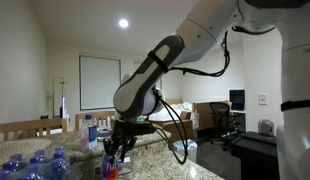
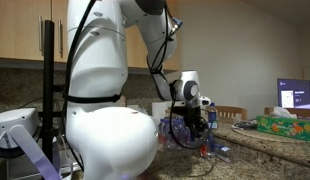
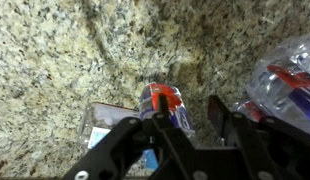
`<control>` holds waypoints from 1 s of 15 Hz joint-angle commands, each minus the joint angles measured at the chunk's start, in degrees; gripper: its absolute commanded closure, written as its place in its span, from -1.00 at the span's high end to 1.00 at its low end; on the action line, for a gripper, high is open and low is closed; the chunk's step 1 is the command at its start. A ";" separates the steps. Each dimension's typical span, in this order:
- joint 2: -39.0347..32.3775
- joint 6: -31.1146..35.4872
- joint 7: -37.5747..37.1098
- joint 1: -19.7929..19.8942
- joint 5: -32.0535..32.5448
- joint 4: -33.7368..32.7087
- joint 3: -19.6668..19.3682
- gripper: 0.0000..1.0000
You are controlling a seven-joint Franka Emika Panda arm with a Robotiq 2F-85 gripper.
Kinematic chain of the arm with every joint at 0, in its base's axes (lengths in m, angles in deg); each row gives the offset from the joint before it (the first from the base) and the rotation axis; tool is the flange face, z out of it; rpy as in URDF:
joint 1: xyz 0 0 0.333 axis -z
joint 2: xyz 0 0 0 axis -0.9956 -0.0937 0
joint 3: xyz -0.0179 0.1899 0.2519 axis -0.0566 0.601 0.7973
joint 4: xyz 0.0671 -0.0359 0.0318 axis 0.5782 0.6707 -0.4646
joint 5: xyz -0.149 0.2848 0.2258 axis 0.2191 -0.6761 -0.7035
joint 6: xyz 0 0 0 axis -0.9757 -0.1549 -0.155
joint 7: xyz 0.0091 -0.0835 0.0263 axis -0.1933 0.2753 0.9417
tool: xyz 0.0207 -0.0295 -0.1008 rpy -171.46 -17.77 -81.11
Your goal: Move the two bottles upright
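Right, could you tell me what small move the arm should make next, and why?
Probably lift straight up. In the wrist view the gripper, jaws apparently parted, straddles the standing bottle, which is seen cap-first and looks upright, while a second bottle appears to lie off to the side.

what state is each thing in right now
gripper: open, one finger on each side of the centre bottle
centre bottle: upright, capped
edge bottle: seems to lie on its side
ceiling light: on
monitor: on
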 commanded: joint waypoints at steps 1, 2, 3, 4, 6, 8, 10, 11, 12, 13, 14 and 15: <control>2.58 -4.50 -4.38 0.98 3.34 0.11 0.86 0.53; 3.83 -6.12 -5.68 1.12 4.02 0.18 0.87 0.65; 4.92 -7.37 -7.75 1.38 5.50 0.21 0.98 0.80; 6.41 -8.44 -10.52 1.86 7.89 0.27 1.20 0.91; 9.27 -8.78 -16.41 3.42 13.26 0.31 1.87 1.00; 10.53 -9.61 -18.74 5.04 14.86 -0.32 2.17 1.00; 10.31 -8.48 -20.11 7.30 16.40 -0.70 2.07 1.00; 9.96 -7.83 -20.51 8.28 16.87 -0.78 1.99 1.00; 8.79 -7.69 -20.09 9.07 16.63 -1.36 1.57 1.00; 7.45 -7.08 -19.98 10.05 16.89 -1.70 1.19 1.00; 5.85 -6.63 -19.33 10.40 16.18 -2.27 0.88 1.00; 3.74 -5.27 -15.77 9.50 12.78 -2.48 -0.09 1.00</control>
